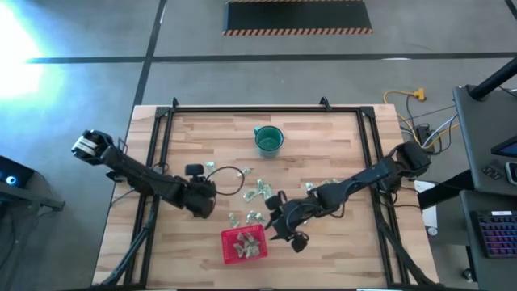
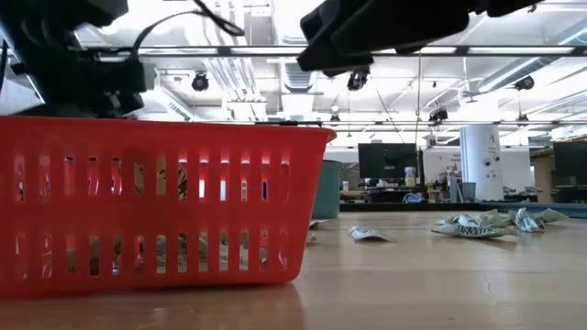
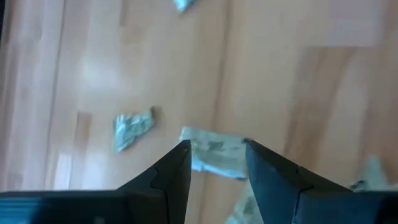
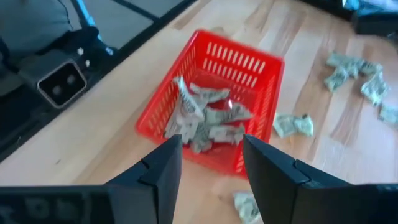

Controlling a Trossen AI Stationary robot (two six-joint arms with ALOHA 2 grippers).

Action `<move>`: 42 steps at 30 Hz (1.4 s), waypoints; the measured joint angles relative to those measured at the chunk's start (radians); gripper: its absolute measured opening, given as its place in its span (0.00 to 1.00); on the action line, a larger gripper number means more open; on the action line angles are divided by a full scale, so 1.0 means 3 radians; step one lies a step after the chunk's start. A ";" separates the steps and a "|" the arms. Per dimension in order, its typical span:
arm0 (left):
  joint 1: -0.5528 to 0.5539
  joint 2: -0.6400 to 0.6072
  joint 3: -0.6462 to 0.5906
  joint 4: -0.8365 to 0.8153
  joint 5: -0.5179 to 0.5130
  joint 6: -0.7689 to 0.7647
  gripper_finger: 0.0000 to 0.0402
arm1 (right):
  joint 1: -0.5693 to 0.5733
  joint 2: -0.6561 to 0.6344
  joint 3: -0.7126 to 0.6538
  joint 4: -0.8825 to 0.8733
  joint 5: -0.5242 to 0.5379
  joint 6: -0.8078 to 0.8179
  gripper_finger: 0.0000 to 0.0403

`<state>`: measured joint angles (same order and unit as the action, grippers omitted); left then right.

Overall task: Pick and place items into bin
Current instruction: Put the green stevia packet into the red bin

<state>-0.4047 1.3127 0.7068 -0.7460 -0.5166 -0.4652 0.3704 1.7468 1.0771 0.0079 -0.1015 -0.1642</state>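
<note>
The red bin [image 1: 244, 246] stands near the table's front edge with several pale green packets [image 4: 205, 121] inside it. More packets lie loose on the wood beyond it [image 1: 258, 191] and toward the right [image 1: 327, 187]. My right gripper [image 4: 211, 146] hangs open just above the bin's right side [image 1: 273, 228], with nothing between its fingers. My left gripper [image 3: 216, 149] is open to the left of the bin [image 1: 210, 205], pointing steeply down. One packet [image 3: 214, 157] lies flat on the table below the gap between its fingertips, and another [image 3: 132, 129] lies beside it.
A round teal cup [image 1: 268, 140] stands at the table's far middle. A black cable loop [image 1: 230, 179] sticks out from the left arm above the wood. Black frame rails [image 1: 161, 162] run along the table's left and right sides.
</note>
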 joint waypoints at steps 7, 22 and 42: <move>0.0252 -0.0306 -0.0383 0.0236 0.0145 -0.0014 0.34 | 0.0001 -0.0001 -0.0001 -0.0128 0.0001 0.0024 0.40; 0.0744 -0.1019 -0.1046 0.0978 0.0514 0.0001 0.34 | 0.0001 -0.0005 -0.0003 -0.0170 -0.0002 0.0002 0.40; 0.1095 -0.0446 -0.1038 0.1415 0.0948 0.0287 0.34 | 0.0001 -0.0005 -0.0008 -0.0195 -0.0013 0.0027 0.40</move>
<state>-0.0763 1.1790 0.3953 -0.3216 -0.2320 -0.3792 0.3706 1.7454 1.0748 -0.0506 -0.1055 -0.1562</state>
